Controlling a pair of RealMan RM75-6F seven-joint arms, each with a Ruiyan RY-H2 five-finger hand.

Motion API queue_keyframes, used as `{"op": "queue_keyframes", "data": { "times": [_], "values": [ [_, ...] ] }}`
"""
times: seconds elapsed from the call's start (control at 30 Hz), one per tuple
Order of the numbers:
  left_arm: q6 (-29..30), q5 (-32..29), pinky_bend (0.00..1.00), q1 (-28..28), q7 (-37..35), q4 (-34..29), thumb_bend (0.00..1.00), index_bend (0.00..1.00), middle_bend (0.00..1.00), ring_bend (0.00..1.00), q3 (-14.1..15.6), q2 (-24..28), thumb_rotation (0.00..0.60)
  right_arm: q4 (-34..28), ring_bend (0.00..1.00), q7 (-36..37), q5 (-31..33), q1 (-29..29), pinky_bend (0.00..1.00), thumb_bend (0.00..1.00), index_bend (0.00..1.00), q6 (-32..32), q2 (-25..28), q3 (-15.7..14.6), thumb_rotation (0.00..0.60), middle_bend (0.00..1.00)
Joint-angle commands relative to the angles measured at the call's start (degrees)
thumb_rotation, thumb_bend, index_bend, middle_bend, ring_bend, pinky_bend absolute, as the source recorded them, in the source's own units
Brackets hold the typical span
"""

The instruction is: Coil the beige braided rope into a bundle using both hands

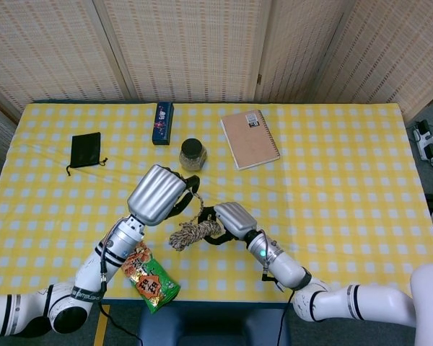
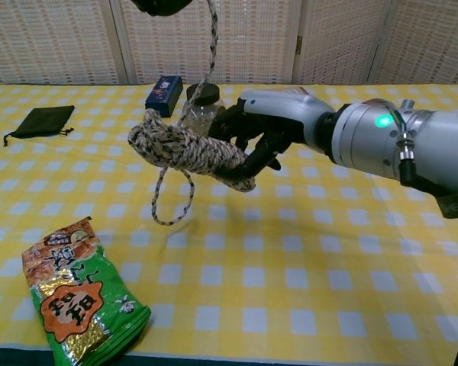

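My right hand (image 1: 229, 219) (image 2: 269, 131) grips a thick coiled bundle of the beige braided rope (image 1: 190, 233) (image 2: 185, 149), held up above the table. A free strand runs from the bundle up to my left hand (image 1: 159, 194) (image 2: 165, 6), which holds it high and close beside the bundle; only the bottom of that hand shows at the top edge of the chest view. A slack loop of rope (image 2: 169, 200) hangs below the bundle over the yellow checked tablecloth (image 1: 332, 180).
A glass jar (image 1: 193, 153) (image 2: 202, 108), a blue box (image 1: 162, 122) (image 2: 163, 94) and a tan notebook (image 1: 250, 138) lie at the back. A black pouch (image 1: 85, 150) (image 2: 37, 121) is at far left. A green snack bag (image 1: 149, 277) (image 2: 77, 288) lies near the front edge.
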Motion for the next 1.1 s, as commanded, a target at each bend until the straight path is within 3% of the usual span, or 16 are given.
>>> {"op": "queue_keyframes", "data": {
  "times": [0.03,0.23,0.37,0.5,0.67,0.83,0.9,1.1],
  "values": [
    [0.5,-2.0,0.81,-0.5,0.0,0.7,0.56,0.63,0.87,0.82,0.2,0.0,0.600,-1.1,0.78,0.4,0.5,0.0,0.76,0.38,0.92,0.0,0.4,-0.3,0.600,0.76],
    [0.4,-3.1,0.81,-1.3,-1.4,1.6,0.56,0.63,0.87,0.82,0.4,-0.7,0.600,-1.3,0.78,0.0,2.0,1.4,0.76,0.38,0.92,-1.9,-0.4,-0.8,0.600,0.76],
    [0.5,-2.5,0.81,-1.8,-2.3,0.9,0.56,0.63,0.87,0.82,1.0,-1.5,0.600,-1.9,0.79,-1.8,7.2,2.8,0.77,0.38,0.93,-0.4,-2.2,-0.3,0.600,0.77],
    [-0.3,-1.3,0.81,-1.8,-4.9,-1.2,0.56,0.63,0.87,0.82,1.8,-1.7,0.600,-0.2,0.80,-3.5,14.4,4.4,0.79,0.38,0.95,3.2,-5.3,1.8,0.600,0.78],
    [-1.1,2.7,0.81,-1.2,-6.8,-3.3,0.56,0.63,0.87,0.82,4.4,-1.3,0.600,1.5,0.80,-0.7,20.0,4.3,0.80,0.38,0.95,5.5,-7.7,5.2,0.600,0.78],
    [-1.1,4.9,0.81,-0.6,-7.8,-3.5,0.56,0.63,0.87,0.82,5.9,-1.5,0.600,3.1,0.81,1.4,20.7,3.4,0.80,0.38,0.95,8.8,-9.6,7.2,0.600,0.79],
    [-1.3,7.3,0.81,0.2,-8.9,-4.4,0.56,0.63,0.87,0.82,7.7,-1.4,0.600,5.1,0.81,5.7,20.6,1.9,0.81,0.38,0.95,12.0,-12.2,9.9,0.600,0.79],
    [-0.9,14.0,0.81,2.9,-12.4,-4.3,0.56,0.63,0.87,0.82,12.2,-0.5,0.600,8.4,0.81,15.6,15.4,-1.1,0.81,0.38,0.95,14.1,-16.3,13.1,0.600,0.79]
  ]
}}
